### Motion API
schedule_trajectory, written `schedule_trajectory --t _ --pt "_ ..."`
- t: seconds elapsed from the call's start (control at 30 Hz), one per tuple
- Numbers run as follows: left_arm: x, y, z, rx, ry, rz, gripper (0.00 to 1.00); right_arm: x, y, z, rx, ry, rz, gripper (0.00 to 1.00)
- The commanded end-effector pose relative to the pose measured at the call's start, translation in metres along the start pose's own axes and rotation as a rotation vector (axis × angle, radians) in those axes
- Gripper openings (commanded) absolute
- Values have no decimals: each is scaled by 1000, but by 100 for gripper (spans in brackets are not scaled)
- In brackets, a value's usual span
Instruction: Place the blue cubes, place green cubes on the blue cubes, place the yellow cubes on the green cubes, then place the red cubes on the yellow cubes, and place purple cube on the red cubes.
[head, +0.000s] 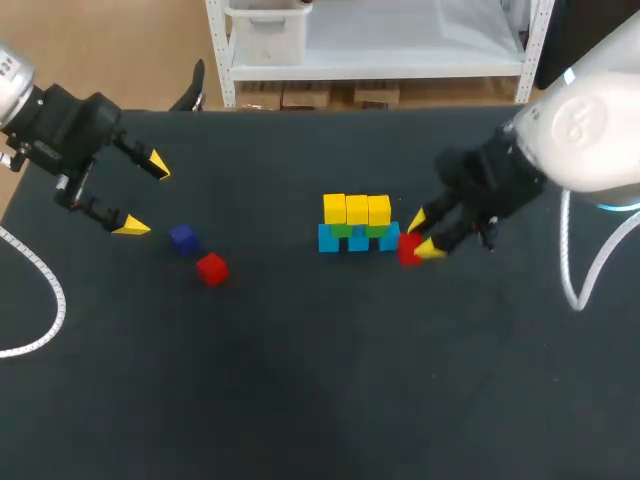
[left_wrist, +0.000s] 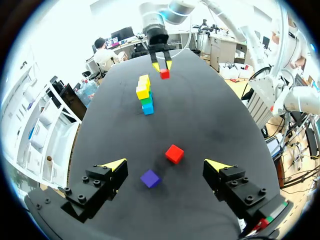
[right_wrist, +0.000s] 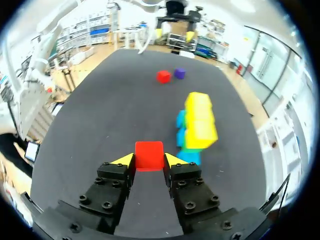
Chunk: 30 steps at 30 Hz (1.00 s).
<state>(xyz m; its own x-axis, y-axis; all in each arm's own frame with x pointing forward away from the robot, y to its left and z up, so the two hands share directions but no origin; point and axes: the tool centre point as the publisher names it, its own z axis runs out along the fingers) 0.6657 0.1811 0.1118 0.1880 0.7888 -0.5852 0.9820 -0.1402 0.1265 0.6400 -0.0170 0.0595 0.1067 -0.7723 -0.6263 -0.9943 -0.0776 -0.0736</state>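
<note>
Now | right fingers (right_wrist: 125, 160) clamp red cube (right_wrist: 149, 155) beside stack (head: 357, 212) | left fingers (left_wrist: 114, 165) apart near table (head: 300, 400) edge

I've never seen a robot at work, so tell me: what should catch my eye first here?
The small wall of cubes at the centre: blue below, green between, yellow on top. Right beside it the right tool is shut on a red cube; a second red cube and a purple cube lie loose near the open left tool.
</note>
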Motion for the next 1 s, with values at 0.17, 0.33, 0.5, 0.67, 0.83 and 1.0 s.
schedule_trajectory --t 0.17,0.33,0.5,0.67,0.83,1.0 --pt "1 1 0 2 -2 3 100 -26 -21 -45 137 -28 45 0" --pt "1 1 0 2 -2 3 100 -45 -38 -50 164 -24 37 0" --pt "1 1 0 2 -2 3 100 -61 -50 -45 166 -9 13 0" --pt "1 1 0 2 -2 3 100 -70 -60 -33 153 -3 20 0" --pt "1 1 0 2 -2 3 100 -70 -66 -21 139 0 53 0" --pt "1 1 0 2 -2 3 100 -67 -69 -12 128 18 69 0"
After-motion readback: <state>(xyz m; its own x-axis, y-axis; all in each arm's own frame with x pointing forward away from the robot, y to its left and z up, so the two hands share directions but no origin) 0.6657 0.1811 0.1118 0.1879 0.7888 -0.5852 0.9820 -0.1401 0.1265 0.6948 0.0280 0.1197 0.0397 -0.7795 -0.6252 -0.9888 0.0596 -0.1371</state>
